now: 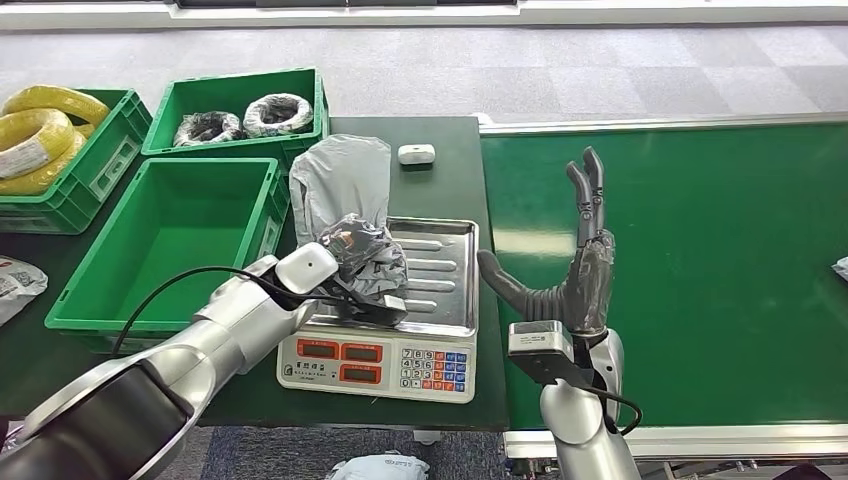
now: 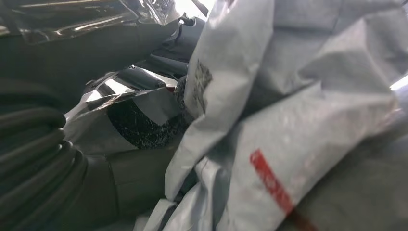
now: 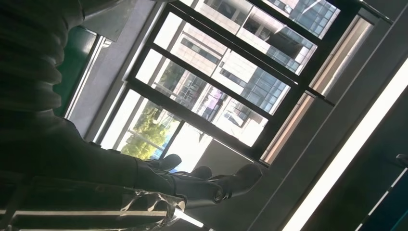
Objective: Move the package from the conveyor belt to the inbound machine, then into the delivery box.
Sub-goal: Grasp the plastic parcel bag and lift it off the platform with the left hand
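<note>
A grey plastic mail package lies crumpled half on the steel tray of the weighing scale, its far end draped over the tray's back edge. My left hand grips the near end of the package on the tray. The left wrist view shows the package with a red stripe pressed against my dark fingers. Above the near left part of the green conveyor belt, my right hand is raised, open, fingers straight up and holding nothing. In the right wrist view that hand points toward windows.
An empty green crate stands left of the scale. Behind it are a crate with black and white coils and a crate with yellow cable. A small white device lies behind the tray. Another package lies at the belt's right edge.
</note>
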